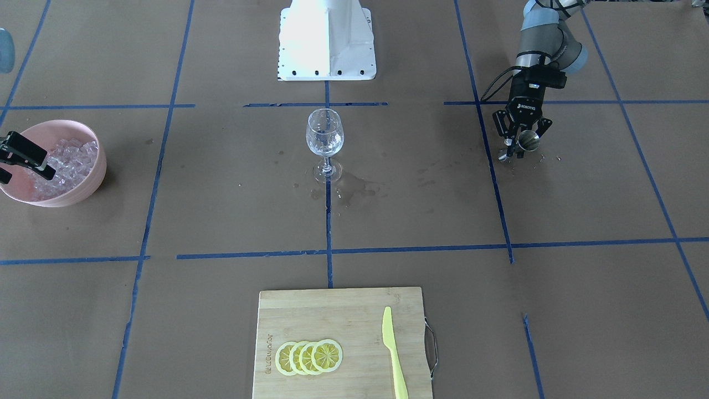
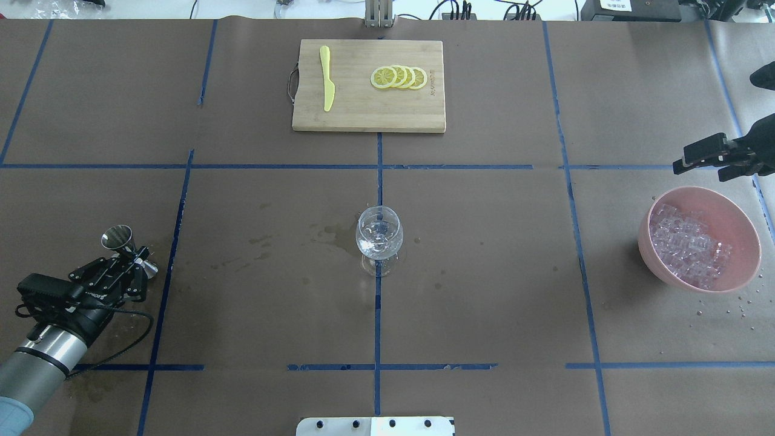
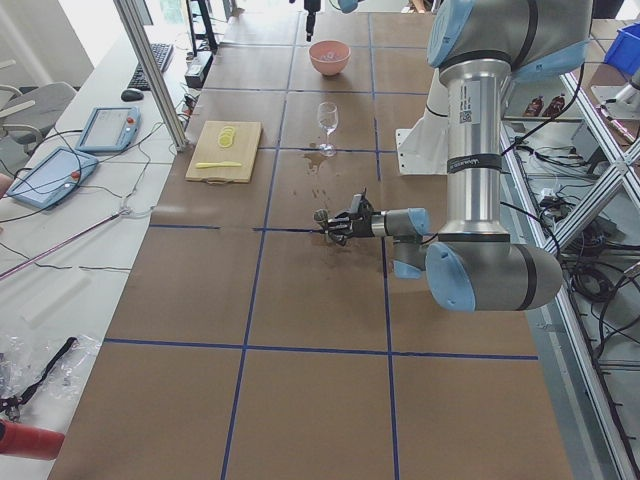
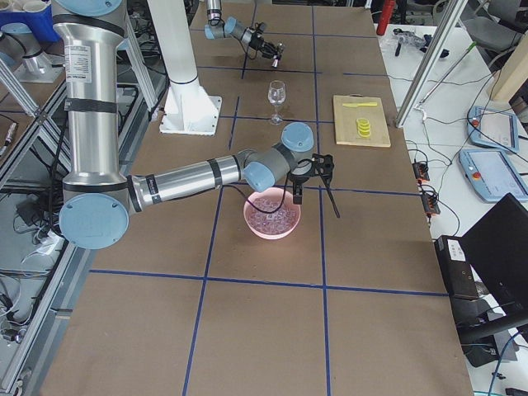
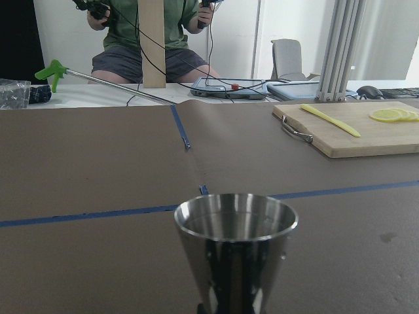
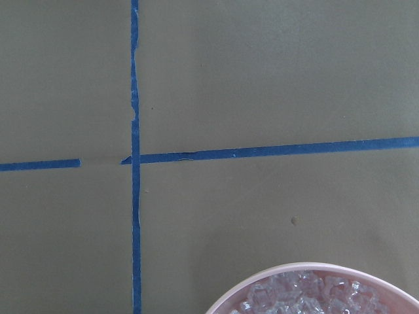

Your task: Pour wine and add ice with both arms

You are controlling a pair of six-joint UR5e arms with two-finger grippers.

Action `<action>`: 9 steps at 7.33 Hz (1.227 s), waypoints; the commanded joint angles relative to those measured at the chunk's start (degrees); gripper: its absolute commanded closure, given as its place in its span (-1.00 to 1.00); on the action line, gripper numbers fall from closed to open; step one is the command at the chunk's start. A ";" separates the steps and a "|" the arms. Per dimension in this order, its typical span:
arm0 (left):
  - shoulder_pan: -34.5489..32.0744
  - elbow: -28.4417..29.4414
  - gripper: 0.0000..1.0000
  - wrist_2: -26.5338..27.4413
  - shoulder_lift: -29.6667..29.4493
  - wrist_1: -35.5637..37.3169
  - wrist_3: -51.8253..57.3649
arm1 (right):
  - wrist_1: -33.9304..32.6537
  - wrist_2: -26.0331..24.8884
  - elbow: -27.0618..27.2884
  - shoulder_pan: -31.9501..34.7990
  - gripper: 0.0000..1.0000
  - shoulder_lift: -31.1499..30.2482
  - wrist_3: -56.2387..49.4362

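Basically the worktop (image 2: pixel 484 272) is brown paper with a blue tape grid. Only side views show the whole left arm (image 3: pixel 478 150) and right arm (image 4: pixel 181 180), grey tubes with blue caps. Pink round bowl (image 2: pixel 748 236) holds the ice (image 2: pixel 687 245), glassy cubes, below and slightly aside of the right gripper (image 2: pixel 699 171), jaws spread. Stemmed glass (image 2: pixel 379 233) mid-worktop, no wine visible inside. Jaws of the left gripper (image 2: pixel 136 259) pinch a polished steel jigger (image 5: pixel 236 248); left wrist view shows its rim close-up.

Bamboo cutting board (image 2: pixel 363 115) with a metal handle at the table's far edge, 4 overlapping lemon slices (image 2: pixel 399 77) on it, yellow knife (image 2: pixel 327 82) lying well beside them, blue tape lines (image 2: pixel 377 315) crossing the brown paper cover (image 2: pixel 484 272), possibly damp stains (image 2: pixel 330 231) near its centre
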 commanded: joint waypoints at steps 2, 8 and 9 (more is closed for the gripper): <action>0.86 0.64 0.40 -0.04 -0.03 0.00 -0.08 | 0.00 0.00 0.05 0.00 -1.00 0.00 0.00; 0.77 -0.24 -0.98 -0.57 0.32 -0.70 0.10 | 0.00 0.09 0.67 0.00 -1.00 -0.17 0.00; 0.86 -0.41 -0.98 -0.92 0.76 -0.62 0.53 | 0.00 0.09 0.58 0.00 -1.00 -0.18 0.00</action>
